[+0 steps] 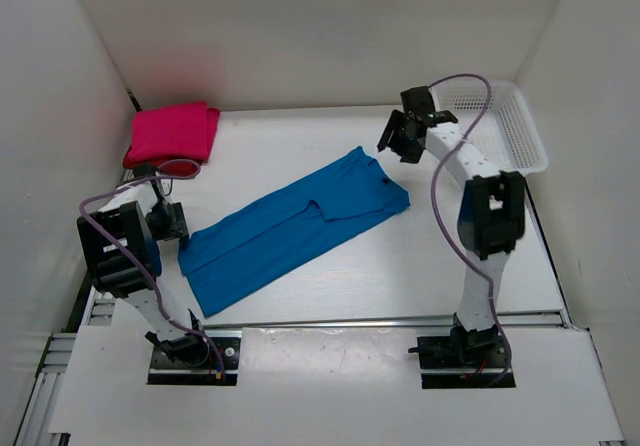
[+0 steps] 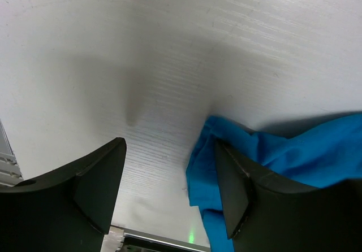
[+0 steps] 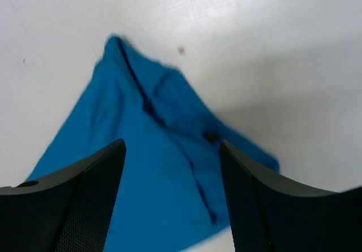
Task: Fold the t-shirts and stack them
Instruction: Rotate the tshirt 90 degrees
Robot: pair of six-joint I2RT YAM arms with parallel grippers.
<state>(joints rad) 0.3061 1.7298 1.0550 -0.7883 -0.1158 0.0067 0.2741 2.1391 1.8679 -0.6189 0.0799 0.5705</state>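
White walls box my counter [image 1: 420,266] on three sides. I see the bright blue t-shirt [image 1: 290,228] lying as a long diagonal strip mid-counter. The left claw [image 2: 169,150] gapes empty at the shirt's near-left corner. The right claw [image 3: 171,147] hangs wide open over the far end, holding nothing. A folded magenta-pink t-shirt [image 1: 172,133] sits far left and a white mesh basket [image 1: 512,126] far right.

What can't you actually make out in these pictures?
- Top view: whatever lies under the folded pink t-shirt; its own cloth covers it.
- Left wrist view: most of the blue t-shirt; the picture's edge and a finger cut it off.
- Top view: part of the basket, behind the right arm.
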